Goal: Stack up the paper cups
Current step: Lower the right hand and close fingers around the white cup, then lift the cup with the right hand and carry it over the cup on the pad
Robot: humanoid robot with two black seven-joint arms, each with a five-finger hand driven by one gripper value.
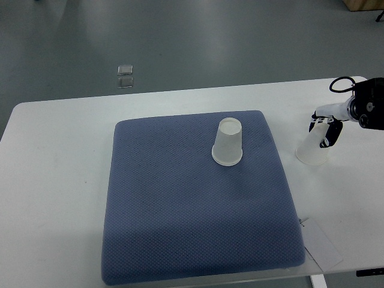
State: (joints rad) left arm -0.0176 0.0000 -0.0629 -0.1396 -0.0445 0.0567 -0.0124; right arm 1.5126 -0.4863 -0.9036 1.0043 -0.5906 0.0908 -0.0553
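Paper slip [322, 245] lies beside blue mat [198, 240] bearing one upturned cup [227, 143]; right robot hand [327, 127] pinches another cup [314, 147].

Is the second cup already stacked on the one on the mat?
No: the right hand holds the second cup off the mat, apart from the mat's cup.
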